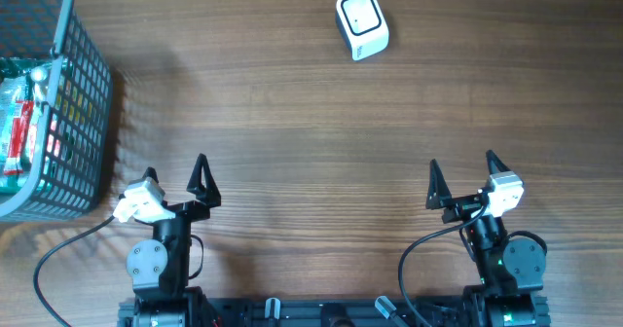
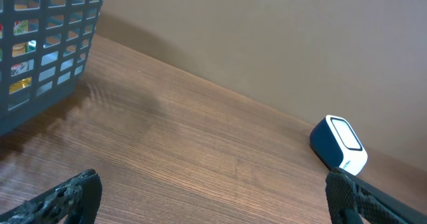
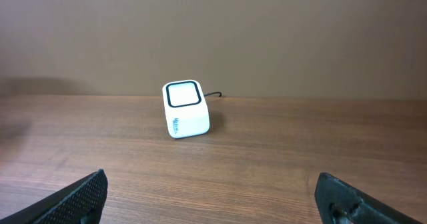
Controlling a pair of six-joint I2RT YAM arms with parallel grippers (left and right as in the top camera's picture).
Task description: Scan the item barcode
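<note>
Items [image 1: 21, 113] for scanning sit inside the grey mesh basket [image 1: 92, 123] at the far left corner of the tabletop [image 1: 292, 123], red, green and white packets piled behind the mesh; none is out on the wood yet. From where I stand the basket runs lengthwise along the left edge, and the red packet seems to lie the same way, though the mesh hides too much to be sure, and I can see no barcode. The left gripper [image 1: 175, 169] waits by the near edge, just to the right of the basket's near end, so the packets lie ahead of it and off to its left; its own camera catches the basket at the upper left of its view. The right gripper [image 1: 462, 163] is well apart from the basket, across the tabletop near the right side, and faces the white scanner [image 1: 362, 23] that stands close to the far edge, a little right of the middle. My guess is that the left arm is the one to reach in, being much the nearer. Both grippers have their fingers spread wide, holding nothing and touching nothing, with bare wood between the black fingertips [image 2: 73, 194].
</note>
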